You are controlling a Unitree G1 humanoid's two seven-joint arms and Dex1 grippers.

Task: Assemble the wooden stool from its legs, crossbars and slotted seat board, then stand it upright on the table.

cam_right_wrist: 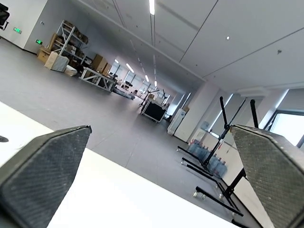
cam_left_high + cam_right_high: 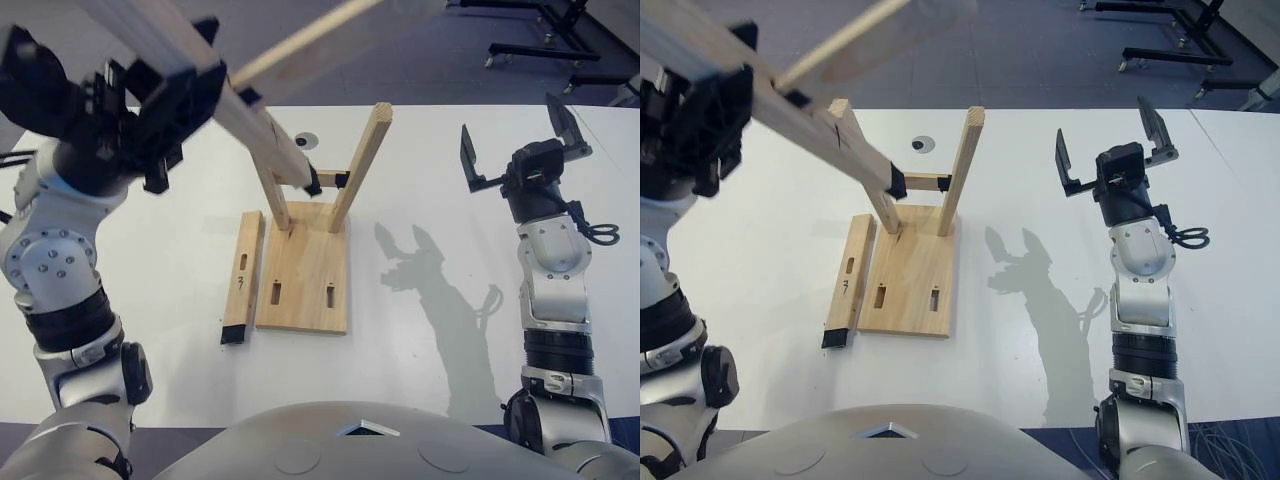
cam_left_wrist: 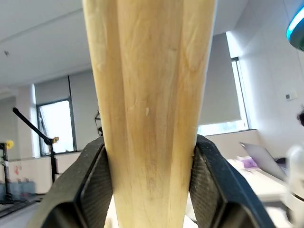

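Left gripper (image 3: 149, 180) is pinching a long pale wooden leg (image 2: 250, 125) up over the white bench (image 2: 430, 160). Right gripper (image 2: 510, 118) is hanging spread wide. Slotted wooden seat board (image 2: 305, 290) is lying flat mid-bench, carrying two upright legs (image 2: 362, 165).

— What are the arms like?
— The left arm (image 2: 60, 260) and right arm (image 2: 555, 270) are rounded silver-grey housings, broken up by black bands (image 2: 70, 318) at the joints. Small dark screws (image 2: 52, 256) ring the left arm's round joint cover.
— And at the ends?
— The right gripper (image 2: 510, 125) is black, with two flat fingers (image 1: 42, 166) that have cross-hatched pads. A black cable (image 2: 600, 233) loops out beside its wrist. The left gripper (image 3: 149, 185) is black too, and its fingers (image 3: 85, 190) have the same cross-hatched pads.
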